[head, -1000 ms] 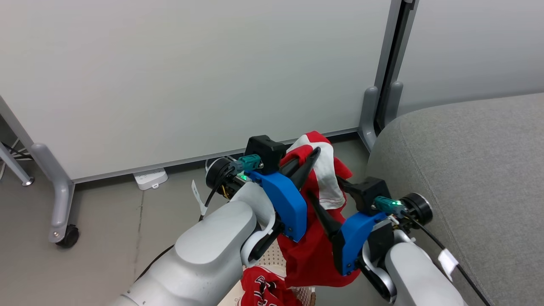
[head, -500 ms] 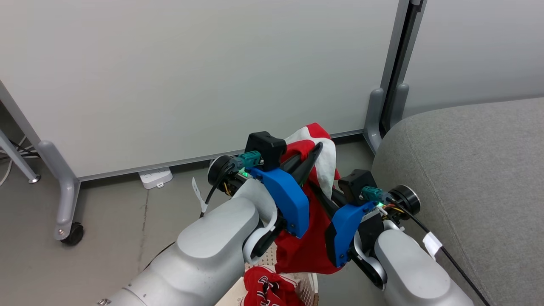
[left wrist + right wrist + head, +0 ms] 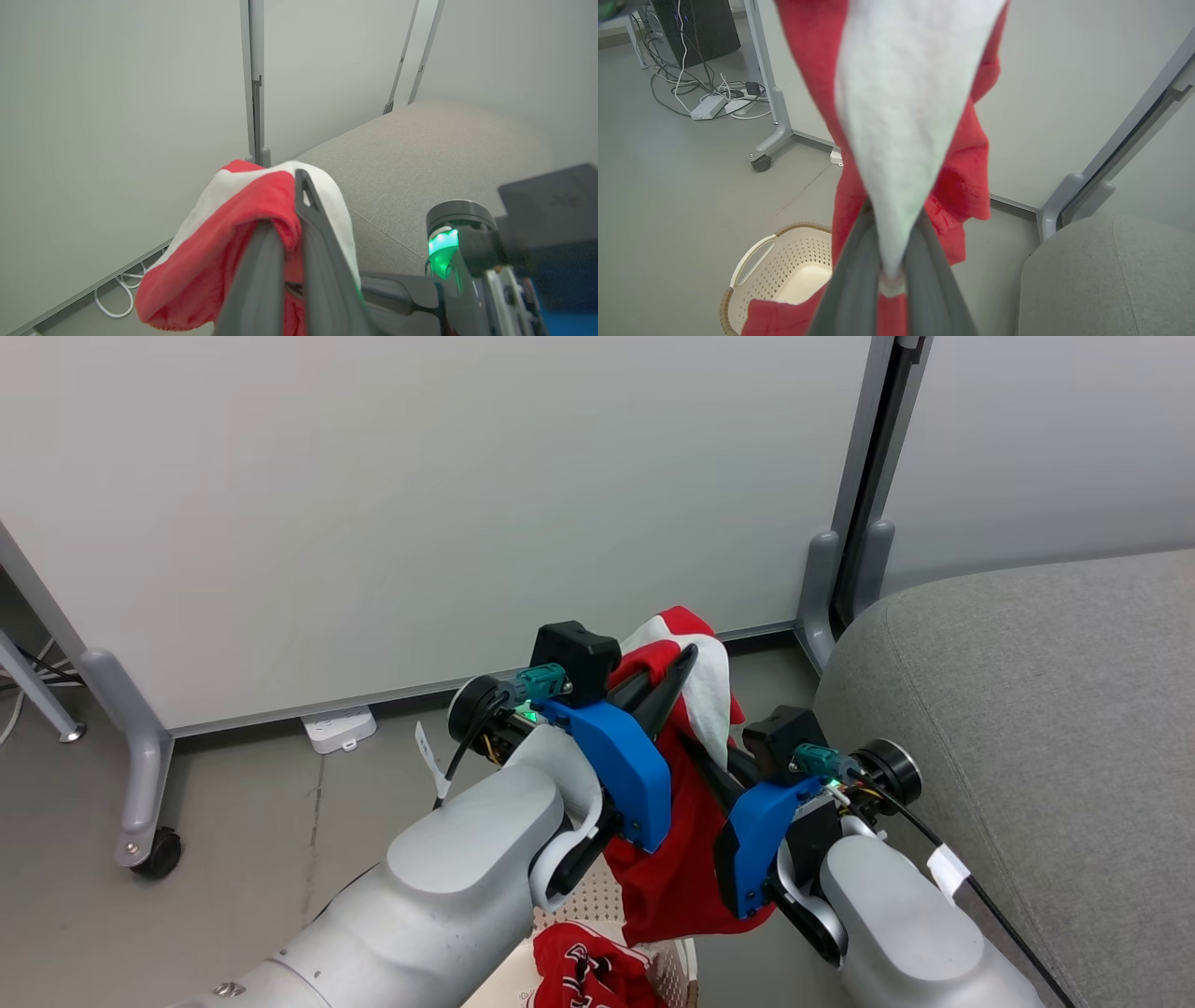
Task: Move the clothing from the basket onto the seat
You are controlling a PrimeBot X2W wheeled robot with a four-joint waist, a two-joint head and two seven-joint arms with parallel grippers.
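One red garment with a white panel (image 3: 707, 686) hangs in the air, held by both grippers above the basket (image 3: 586, 903). My left gripper (image 3: 674, 674) is shut on its top fold, the cloth draped over the fingertips (image 3: 304, 189). My right gripper (image 3: 698, 754) is shut on the white panel (image 3: 896, 116) lower down. The second red garment (image 3: 583, 973), with black-and-white lettering, lies in the cream perforated basket (image 3: 784, 261) below. The grey sofa (image 3: 1027, 737) stands just right of both arms.
White partition panels on grey wheeled legs (image 3: 140, 775) close off the back. A white power strip (image 3: 338, 726) lies on the floor at their foot. Cables and a dark computer case (image 3: 696, 23) sit further off. Grey floor surrounds the basket.
My right gripper has drawn in toward the left one, so the garment hangs more bunched between them. The head camera has shifted slightly.
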